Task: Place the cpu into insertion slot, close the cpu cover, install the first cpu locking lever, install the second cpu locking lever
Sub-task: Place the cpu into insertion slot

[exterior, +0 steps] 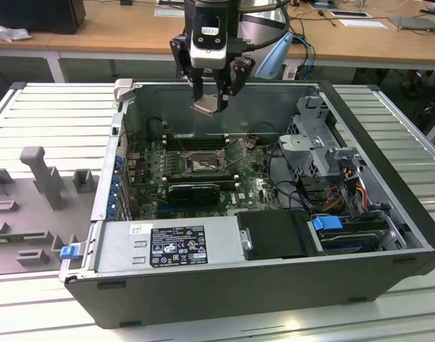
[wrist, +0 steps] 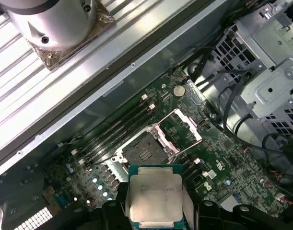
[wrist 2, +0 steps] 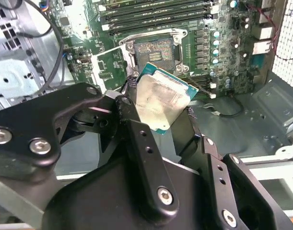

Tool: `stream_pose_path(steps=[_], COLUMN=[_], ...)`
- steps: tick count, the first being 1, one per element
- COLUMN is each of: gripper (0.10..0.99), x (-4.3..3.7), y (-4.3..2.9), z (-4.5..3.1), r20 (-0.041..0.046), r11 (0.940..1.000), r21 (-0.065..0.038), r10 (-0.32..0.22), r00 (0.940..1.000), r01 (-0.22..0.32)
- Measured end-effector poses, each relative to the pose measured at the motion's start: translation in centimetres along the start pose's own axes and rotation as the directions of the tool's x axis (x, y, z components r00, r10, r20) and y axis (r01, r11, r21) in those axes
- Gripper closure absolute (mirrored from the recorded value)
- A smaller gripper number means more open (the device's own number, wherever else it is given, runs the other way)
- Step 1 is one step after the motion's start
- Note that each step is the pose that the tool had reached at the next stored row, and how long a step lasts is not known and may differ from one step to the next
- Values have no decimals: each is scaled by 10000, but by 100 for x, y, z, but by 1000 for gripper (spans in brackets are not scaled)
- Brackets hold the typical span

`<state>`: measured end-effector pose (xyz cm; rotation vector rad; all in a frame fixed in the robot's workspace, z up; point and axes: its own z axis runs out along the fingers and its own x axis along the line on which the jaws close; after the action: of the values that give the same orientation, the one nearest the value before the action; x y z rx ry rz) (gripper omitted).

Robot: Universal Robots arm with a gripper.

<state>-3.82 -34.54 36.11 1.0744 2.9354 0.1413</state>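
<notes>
The tool (exterior: 216, 91) clamps the cpu (exterior: 208, 106) above the open case (exterior: 274, 285); memory slots (exterior: 194, 141) and cables (exterior: 274, 160) border the uncovered insertion slot (exterior: 201, 163).

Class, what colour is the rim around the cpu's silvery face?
Teal-green; the cpu shows it best in the second wrist view.

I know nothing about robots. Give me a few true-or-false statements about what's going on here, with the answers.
1. The fingers grip a silvery chip. True.
2. The chip sits in the socket. False: it is held up in the air, clear of the bare socket.
3. The socket's metal cover stands flipped open. True.
4. The computer case is shut. False: its side is open, showing the board inside.
</notes>
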Motion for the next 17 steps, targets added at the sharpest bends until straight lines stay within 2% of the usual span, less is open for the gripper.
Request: stream_pose_path(steps=[5, 11, 17], gripper=[557, 557, 557], x=[0, 0, -1], y=[-2, -4, -7], z=[26, 37, 71], r20=[58, 97, 105], r11=[9978, 9939, 9930], r21=[-14, -27, -28], r10=[661, 1106, 1184], r00=[9978, 9938, 9929], r01=[-661, -1106, -1184])
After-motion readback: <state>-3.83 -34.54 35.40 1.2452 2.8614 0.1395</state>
